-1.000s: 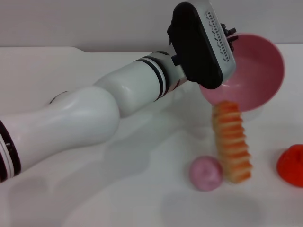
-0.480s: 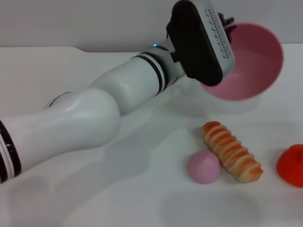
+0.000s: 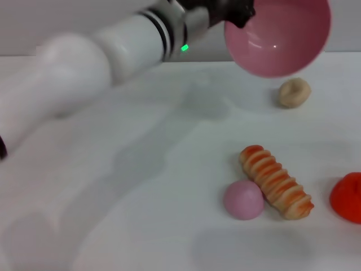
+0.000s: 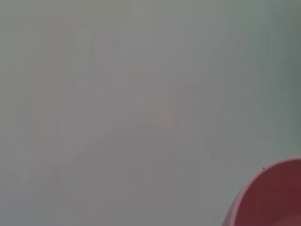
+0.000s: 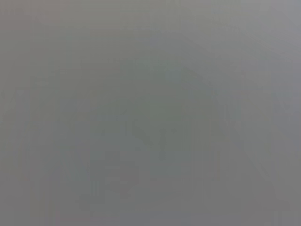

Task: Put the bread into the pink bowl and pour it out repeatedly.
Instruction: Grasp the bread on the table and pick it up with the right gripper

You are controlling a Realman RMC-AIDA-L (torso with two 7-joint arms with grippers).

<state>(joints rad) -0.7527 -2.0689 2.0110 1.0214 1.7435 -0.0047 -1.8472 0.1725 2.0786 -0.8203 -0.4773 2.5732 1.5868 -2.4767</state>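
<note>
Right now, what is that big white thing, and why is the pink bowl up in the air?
That white tube is a robot's left arm, seen from a camera on its head. Its left gripper holds the pink bowl tipped above the white table. The bowl is empty. The bread lies on the table, touching a pink bun. Nearby sit a beige lump and something red. Another picture comes from the left wrist and shows only the bowl's rim. The right wrist picture shows nothing clear.
</note>
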